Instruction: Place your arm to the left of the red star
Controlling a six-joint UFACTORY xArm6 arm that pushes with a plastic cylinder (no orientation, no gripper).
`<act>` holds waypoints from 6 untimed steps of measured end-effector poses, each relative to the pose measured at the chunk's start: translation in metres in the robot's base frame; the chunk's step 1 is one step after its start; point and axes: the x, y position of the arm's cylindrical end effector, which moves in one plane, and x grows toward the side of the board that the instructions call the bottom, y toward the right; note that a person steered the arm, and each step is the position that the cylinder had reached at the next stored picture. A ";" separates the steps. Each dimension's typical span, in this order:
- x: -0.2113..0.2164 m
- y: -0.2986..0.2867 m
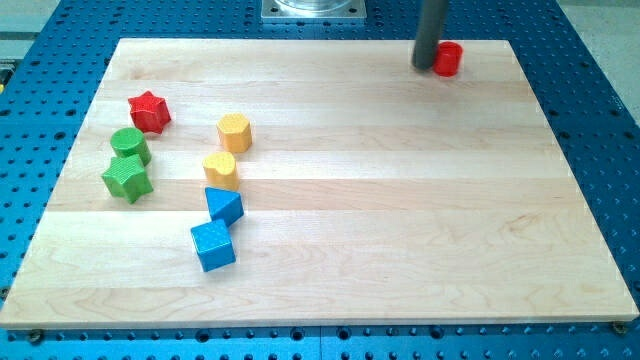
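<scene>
The red star (149, 111) lies near the left edge of the wooden board (400, 200), toward the view's top. My tip (427, 66) is at the view's top right, far to the right of the red star. It touches or nearly touches the left side of a red cylinder (448, 59). The rod comes down from the top edge of the view.
A green cylinder (130, 145) and a green star-like block (127, 179) lie just below the red star. Two yellow blocks (234, 132) (220, 170) stand to its right. A blue triangle (224, 205) and a blue cube (213, 246) lie below them.
</scene>
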 end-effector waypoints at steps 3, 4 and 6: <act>0.033 -0.001; 0.051 -0.090; -0.041 -0.358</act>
